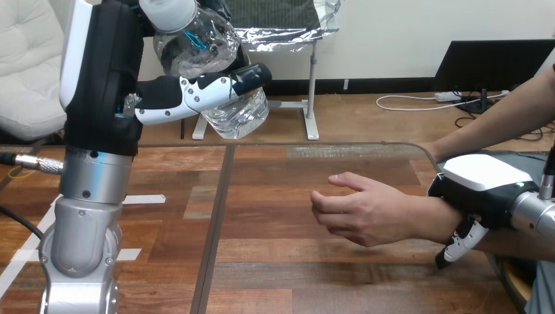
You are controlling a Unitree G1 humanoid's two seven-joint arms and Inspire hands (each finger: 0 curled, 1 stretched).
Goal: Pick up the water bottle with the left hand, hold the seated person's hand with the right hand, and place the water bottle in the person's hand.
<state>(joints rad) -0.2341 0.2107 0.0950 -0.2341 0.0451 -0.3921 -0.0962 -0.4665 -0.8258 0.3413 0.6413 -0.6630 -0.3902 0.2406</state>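
Gripping the water bottle [219, 72] aloft, the left hand [163, 98] has yet to deliver it to the person's hand [363, 212], whose wrist [435, 219] the right hand [481, 176] clasps.

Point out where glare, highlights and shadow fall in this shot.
Head view: a pale strip of glare lies along the far edge of the table; small bright highlights speckle the clear water bottle held up in the left hand; the white shell of the right hand is brightly lit; only a faint, soft shadow lies beneath the person's hand.
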